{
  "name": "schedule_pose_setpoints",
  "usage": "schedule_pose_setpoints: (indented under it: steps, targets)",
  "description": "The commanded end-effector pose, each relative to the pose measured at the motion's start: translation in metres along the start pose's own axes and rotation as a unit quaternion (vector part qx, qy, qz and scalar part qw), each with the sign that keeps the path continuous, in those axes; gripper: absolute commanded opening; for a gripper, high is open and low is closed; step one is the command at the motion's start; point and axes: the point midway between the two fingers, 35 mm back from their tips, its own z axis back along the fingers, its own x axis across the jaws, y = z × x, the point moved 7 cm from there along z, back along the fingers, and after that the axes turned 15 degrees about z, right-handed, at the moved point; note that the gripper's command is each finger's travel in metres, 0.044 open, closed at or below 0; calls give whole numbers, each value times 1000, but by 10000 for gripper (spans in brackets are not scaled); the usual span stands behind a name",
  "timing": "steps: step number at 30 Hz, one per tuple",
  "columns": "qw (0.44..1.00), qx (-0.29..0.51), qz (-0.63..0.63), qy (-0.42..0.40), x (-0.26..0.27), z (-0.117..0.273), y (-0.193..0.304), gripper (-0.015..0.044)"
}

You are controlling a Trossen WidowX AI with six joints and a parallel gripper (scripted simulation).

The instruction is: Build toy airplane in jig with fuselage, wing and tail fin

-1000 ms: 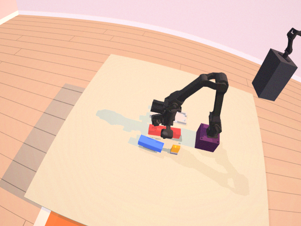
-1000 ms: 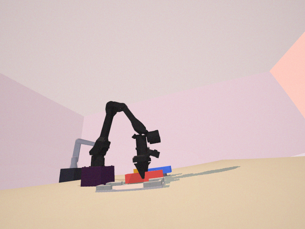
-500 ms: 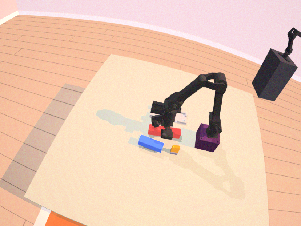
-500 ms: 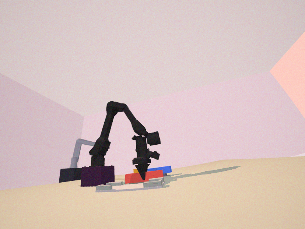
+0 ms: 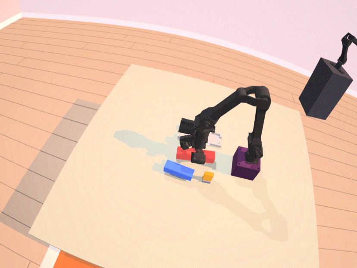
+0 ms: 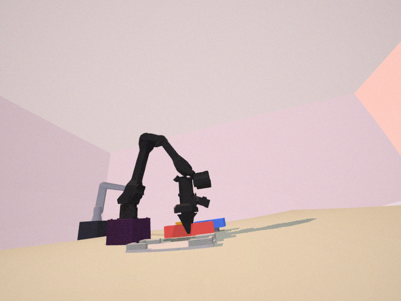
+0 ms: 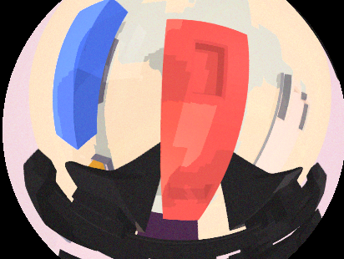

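Observation:
The red fuselage (image 5: 210, 156) (image 6: 204, 228) (image 7: 200, 125) is level, sockets up, apparently just off the table. My gripper (image 5: 198, 159) (image 6: 188, 232) (image 7: 196, 149) points down and is shut on its sides near the middle. The blue wing (image 5: 179, 170) (image 6: 220, 222) (image 7: 87, 83) lies beside it, its grey tab partly visible underneath in the wrist view. The small orange tail fin (image 5: 208, 176) (image 6: 178, 223) (image 7: 97, 165) stands near the wing's end on its grey tab. The pale cradle (image 5: 214, 139) (image 6: 201, 241) (image 7: 285, 97) is on the fuselage's other side, empty, partly hidden by the arm in the top view.
The arm's purple base block (image 5: 245, 163) (image 6: 128, 231) (image 7: 175, 226) stands beyond the fuselage's tail end. A second arm on a dark pedestal (image 5: 324, 89) (image 6: 92, 230) stands off the table. The wing and tail fin lie close to the gripper's one side, the cradle to its other.

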Motion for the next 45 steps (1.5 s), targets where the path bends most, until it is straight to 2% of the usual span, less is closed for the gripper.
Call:
schedule_pose_setpoints:
  steps: [1,35,45]
  targets:
    - [1000,-5,-2,4,-2,14,-4,0]
    - [1000,-5,-2,4,0,119,1,0]
    - [1000,-4,-14,4,-10,116,2,0]
